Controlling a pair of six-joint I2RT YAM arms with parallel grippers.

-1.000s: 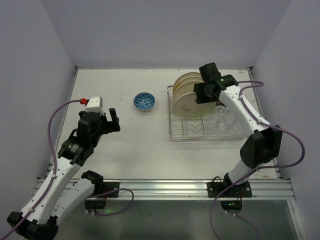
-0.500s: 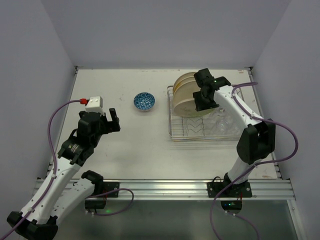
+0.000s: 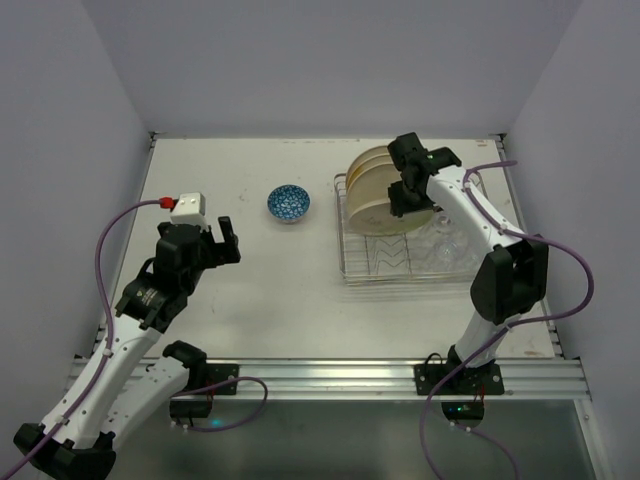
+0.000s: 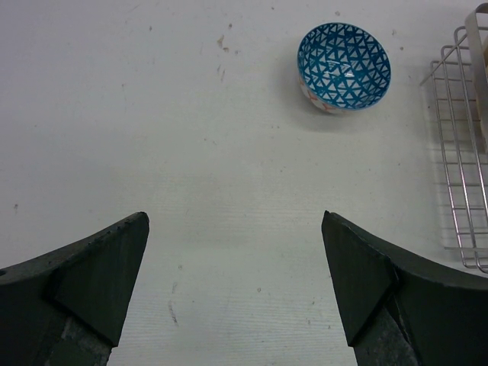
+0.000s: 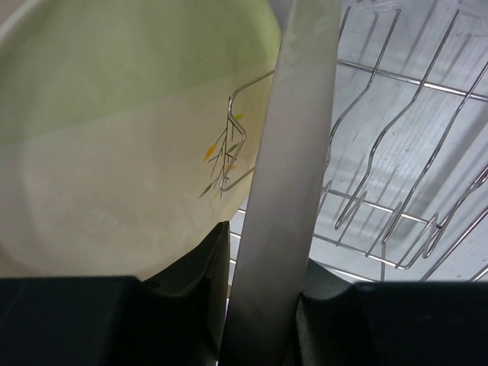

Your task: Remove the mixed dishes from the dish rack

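Just beside the plate (image 5: 293, 152), zigzag dividers (image 5: 381, 206).

A robot lab bench: a white table (image 3: 260, 300) boxed in by plain grey walls (image 3: 330, 70), with cabled arms (image 3: 150, 297) bolted to an aluminium rail (image 3: 330, 377) at its edge.

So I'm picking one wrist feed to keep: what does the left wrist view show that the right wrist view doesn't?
Only left wrist: the blue-patterned bowl upright on the table, ahead of the open, empty left gripper. Only right wrist: a sprig-marked cream plate and an edge-on plate running between the right gripper fingers; whether they pinch it is unclear. Both: the dish rack wires.
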